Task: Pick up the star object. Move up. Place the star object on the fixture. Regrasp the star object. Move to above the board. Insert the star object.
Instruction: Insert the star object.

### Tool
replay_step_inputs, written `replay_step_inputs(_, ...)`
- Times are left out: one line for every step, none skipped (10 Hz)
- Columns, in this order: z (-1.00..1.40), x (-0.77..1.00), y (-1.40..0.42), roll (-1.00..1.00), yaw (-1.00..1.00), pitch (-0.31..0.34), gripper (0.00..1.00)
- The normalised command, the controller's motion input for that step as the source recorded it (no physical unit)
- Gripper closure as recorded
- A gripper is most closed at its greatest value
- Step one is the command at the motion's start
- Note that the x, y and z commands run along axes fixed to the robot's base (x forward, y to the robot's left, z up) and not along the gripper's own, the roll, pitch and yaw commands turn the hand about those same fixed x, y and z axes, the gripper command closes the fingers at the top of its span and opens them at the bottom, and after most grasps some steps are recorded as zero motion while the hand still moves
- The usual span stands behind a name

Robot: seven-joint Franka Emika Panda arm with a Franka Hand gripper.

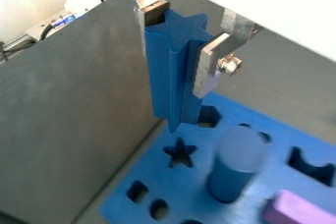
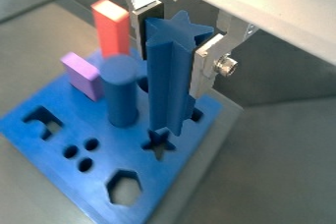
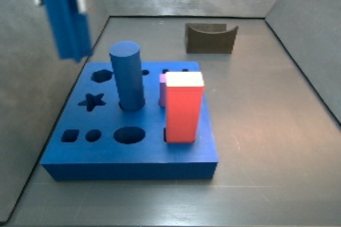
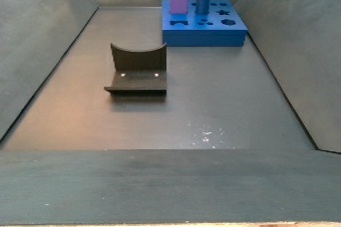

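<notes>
My tool (image 2: 178, 46), two flat silver plates with dark pads, is clamped on the slim blue star-shaped peg (image 2: 168, 81), holding it upright. The peg hangs high up, not lined up with the star-shaped hole (image 1: 179, 153) in the large flat blue board (image 3: 134, 151). A thick round blue cylinder (image 3: 127, 75) and a red white-topped block (image 3: 181, 106) stand in the board. The small dark notched fixture (image 4: 136, 70) sits well apart on the bench (image 4: 200, 112).
</notes>
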Motion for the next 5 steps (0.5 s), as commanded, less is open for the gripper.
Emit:
replay_step_inputs(-0.29, -0.30, -0.19, -0.02, -0.55, -0.044, 1.00)
replay_step_inputs(-0.33, 0.03, -0.21, -0.02, -0.76, 0.000, 1.00)
replay_step_inputs(-0.49, 0.35, -0.08, -0.06, -0.70, 0.000, 1.00)
replay_step_inputs(-0.69, 0.43, 0.00, -0.05, -0.65, 0.000, 1.00)
replay_step_inputs(-0.79, 0.50, 0.00, -0.03, -0.59, 0.011, 1.00)
